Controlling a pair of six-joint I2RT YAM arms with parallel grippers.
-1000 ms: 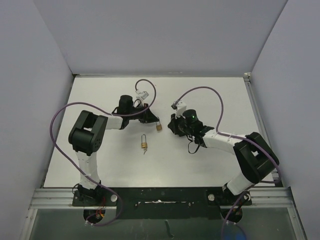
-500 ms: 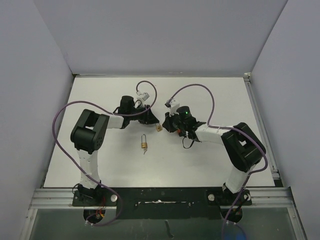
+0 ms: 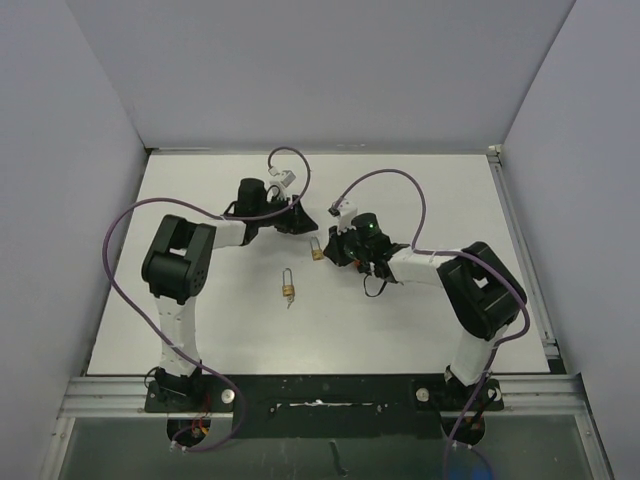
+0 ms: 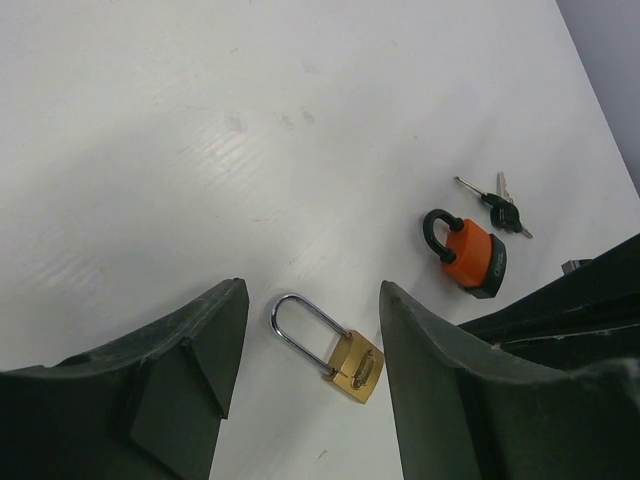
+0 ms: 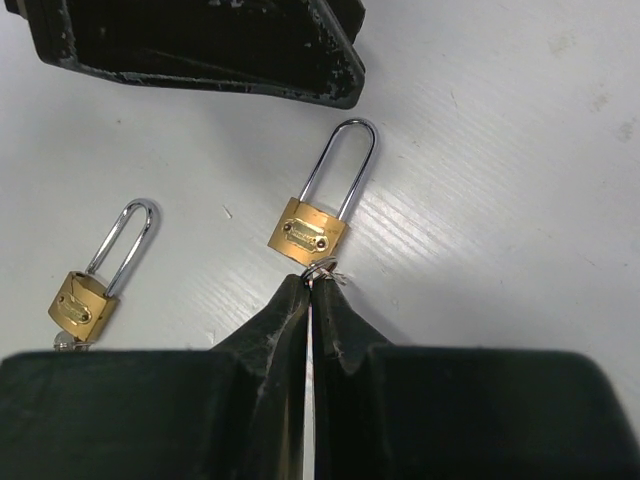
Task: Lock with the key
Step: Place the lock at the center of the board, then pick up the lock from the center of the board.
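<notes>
A brass padlock [image 3: 317, 250] with a long steel shackle lies on the white table; it also shows in the right wrist view [image 5: 310, 233]. My right gripper [image 5: 310, 285] is shut on the key [image 5: 322, 270] at the padlock's base, where only its ring shows; in the top view the gripper [image 3: 328, 252] sits right beside the padlock. My left gripper [image 3: 305, 225] is open, just up-left of the padlock. In the left wrist view, the gripper [image 4: 312, 290] hovers over the padlock [image 4: 345, 355], not touching it.
A second brass padlock [image 3: 288, 291] lies nearer the front; it also shows in the right wrist view [image 5: 85, 298]. An orange padlock [image 4: 470, 255] and loose keys [image 4: 495, 205] lie beyond, in the left wrist view. Purple cables loop over both arms.
My left gripper has opened and drawn back a little. My right gripper has moved left to the padlock's base and stands shut on the key.
</notes>
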